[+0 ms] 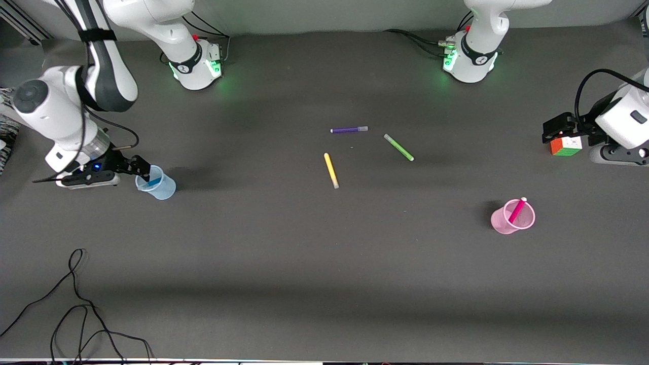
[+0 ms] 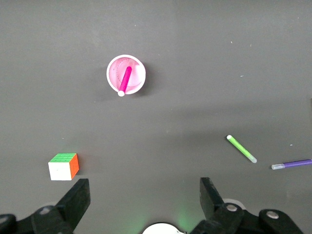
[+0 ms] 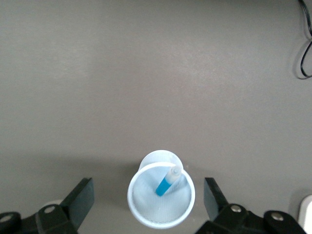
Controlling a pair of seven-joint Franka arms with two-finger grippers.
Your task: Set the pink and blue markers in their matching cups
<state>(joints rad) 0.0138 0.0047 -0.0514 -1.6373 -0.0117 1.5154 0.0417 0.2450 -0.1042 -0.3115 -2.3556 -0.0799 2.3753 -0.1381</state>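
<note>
The pale blue cup (image 1: 165, 191) stands near the right arm's end of the table with the blue marker (image 1: 152, 181) leaning inside it. My right gripper (image 1: 143, 171) is open over this cup. In the right wrist view the cup (image 3: 131, 197) and the marker (image 3: 165, 183) lie between the open fingers (image 3: 82, 197). The pale pink cup (image 1: 499, 222) stands toward the left arm's end with the pink marker (image 1: 517, 209) in it. Both also show in the left wrist view, the cup (image 2: 139, 78) and the marker (image 2: 125, 80). My left gripper (image 1: 560, 136) is open and empty over a colour cube.
A colour cube (image 1: 566, 146) sits at the left arm's end of the table and shows in the left wrist view (image 2: 64, 166). Purple (image 1: 349, 130), lime-green (image 1: 398, 147) and yellow (image 1: 331, 170) markers lie mid-table. A black cable (image 1: 76, 304) lies near the front edge.
</note>
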